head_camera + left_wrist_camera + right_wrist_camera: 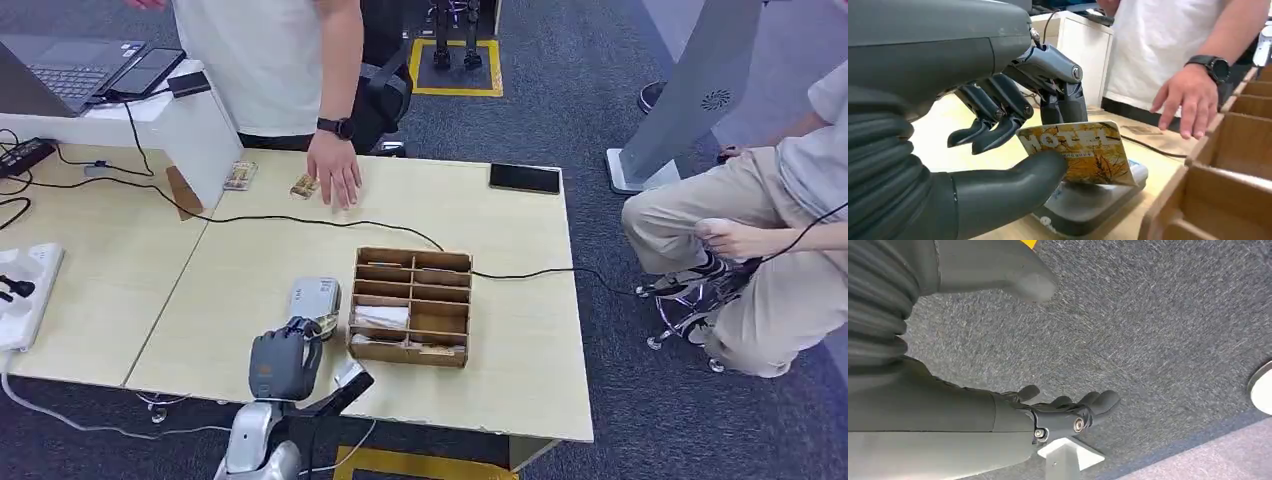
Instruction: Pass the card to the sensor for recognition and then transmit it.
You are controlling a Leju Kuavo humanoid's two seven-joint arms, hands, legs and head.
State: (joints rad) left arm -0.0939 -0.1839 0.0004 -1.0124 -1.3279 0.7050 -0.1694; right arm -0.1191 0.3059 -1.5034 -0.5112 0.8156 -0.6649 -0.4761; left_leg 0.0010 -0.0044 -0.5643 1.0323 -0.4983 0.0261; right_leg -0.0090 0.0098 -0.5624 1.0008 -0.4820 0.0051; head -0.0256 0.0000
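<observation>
My left hand [285, 360] [998, 115] pinches a yellow hotel card [1083, 152] between thumb and fingers. It holds the card just above the grey-white sensor [314, 298] [1088, 205] near the table's front edge; I cannot tell whether card and sensor touch. In the head view the hand hides most of the card. My right hand [1063, 412] hangs over grey carpet with thumb and fingers apart and nothing in it.
A wooden compartment box [412, 305] [1228, 165] stands right beside the sensor. A person's hand [335, 175] [1188, 97] rests on the far table edge near two more cards [240, 175]. A black cable [300, 220] crosses the table. A phone [525, 178] lies far right.
</observation>
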